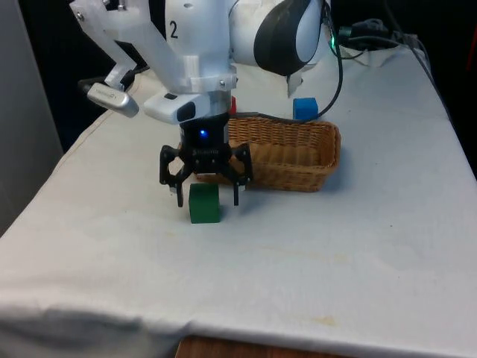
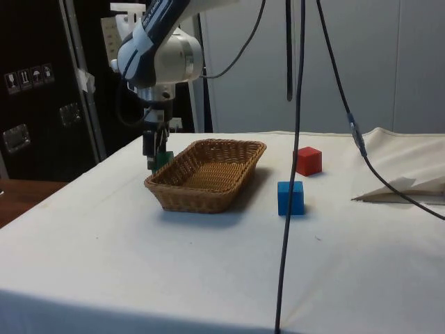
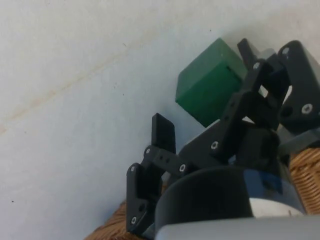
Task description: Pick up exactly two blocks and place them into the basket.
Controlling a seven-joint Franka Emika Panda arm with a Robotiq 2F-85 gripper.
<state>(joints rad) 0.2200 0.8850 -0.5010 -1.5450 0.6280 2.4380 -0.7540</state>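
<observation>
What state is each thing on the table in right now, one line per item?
Pincer: open, fingers either side of the green block, low over the cloth.
Green block: on the cloth beside the basket, between the open fingers, not gripped.
Basket: upright, nothing visible inside it.
Blue block: on the cloth outside the basket, untouched.
Red block: on the cloth outside the basket, untouched.

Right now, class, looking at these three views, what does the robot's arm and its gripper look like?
The arm is glossy white with rounded joints and a dark grey band. The gripper is black, with two slim fingers on screwed linkage bars. Black cables hang nearby.
</observation>
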